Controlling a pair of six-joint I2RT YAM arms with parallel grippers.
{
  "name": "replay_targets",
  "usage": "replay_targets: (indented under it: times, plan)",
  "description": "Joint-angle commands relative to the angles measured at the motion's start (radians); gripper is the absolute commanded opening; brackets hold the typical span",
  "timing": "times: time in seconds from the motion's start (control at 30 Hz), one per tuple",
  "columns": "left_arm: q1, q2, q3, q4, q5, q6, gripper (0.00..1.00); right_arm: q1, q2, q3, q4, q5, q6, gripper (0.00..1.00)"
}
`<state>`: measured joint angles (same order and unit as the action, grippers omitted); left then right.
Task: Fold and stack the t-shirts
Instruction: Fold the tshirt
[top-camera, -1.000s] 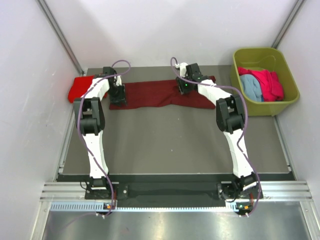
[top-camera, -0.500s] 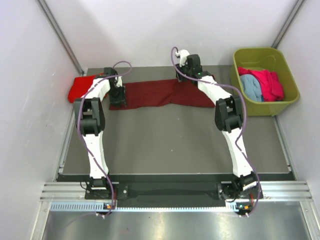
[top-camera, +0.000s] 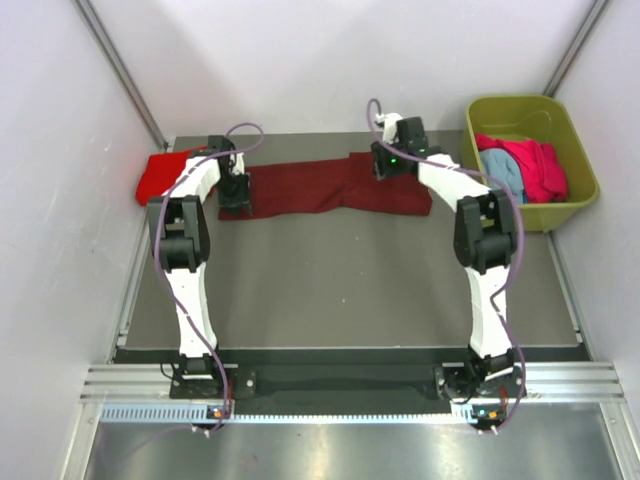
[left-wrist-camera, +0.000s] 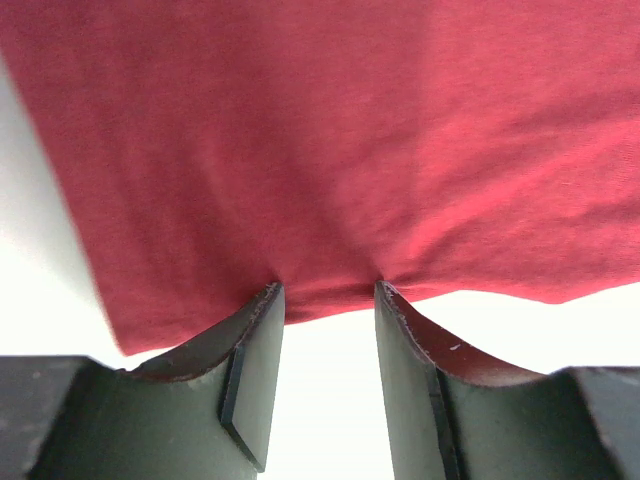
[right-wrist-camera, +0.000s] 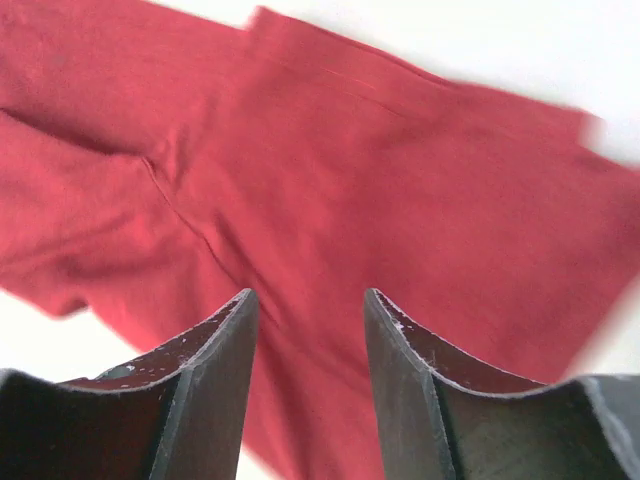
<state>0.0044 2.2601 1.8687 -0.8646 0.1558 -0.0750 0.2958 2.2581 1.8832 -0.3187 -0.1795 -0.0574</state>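
Observation:
A dark maroon t-shirt (top-camera: 310, 186) lies folded into a long strip across the back of the table. My left gripper (top-camera: 237, 198) stands over the strip's left end. In the left wrist view the left gripper (left-wrist-camera: 328, 290) is open, its fingertips (left-wrist-camera: 268, 298) resting at the edge of the maroon cloth (left-wrist-camera: 300, 130) with bare table showing between them. My right gripper (top-camera: 389, 169) hovers over the strip's right part. In the right wrist view the right gripper (right-wrist-camera: 307, 295) is open and holds nothing, with the maroon cloth (right-wrist-camera: 400, 170) below. A bright red t-shirt (top-camera: 160, 178) lies at the far left.
An olive-green tub (top-camera: 520, 103) stands at the back right corner, holding a pink t-shirt (top-camera: 535, 165) and a light blue one (top-camera: 500, 172). White walls close in the left, back and right sides. Bare grey table stretches in front of the maroon strip.
My right gripper has moved to the right along the maroon shirt, and its jaws have widened. The left arm has not moved.

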Motion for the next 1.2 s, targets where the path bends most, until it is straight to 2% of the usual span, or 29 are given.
replay_targets:
  times: [0.0, 0.23, 0.57, 1.17]
  plan:
    - [0.037, -0.06, -0.011, -0.025, -0.01, 0.014, 0.47, -0.047, -0.182, -0.06, -0.02, -0.031, 0.036, 0.47]
    - [0.062, -0.048, -0.011, -0.025, -0.007, 0.023, 0.47, -0.106, -0.244, -0.168, -0.065, -0.037, 0.051, 0.48]
    - [0.063, -0.022, 0.014, -0.03, -0.005, 0.021, 0.46, -0.164, -0.209, -0.361, -0.1, -0.141, 0.237, 0.46]
    - [0.062, -0.016, 0.007, -0.03, 0.001, 0.018, 0.46, -0.262, -0.279, -0.463, -0.109, -0.143, 0.195, 0.44]
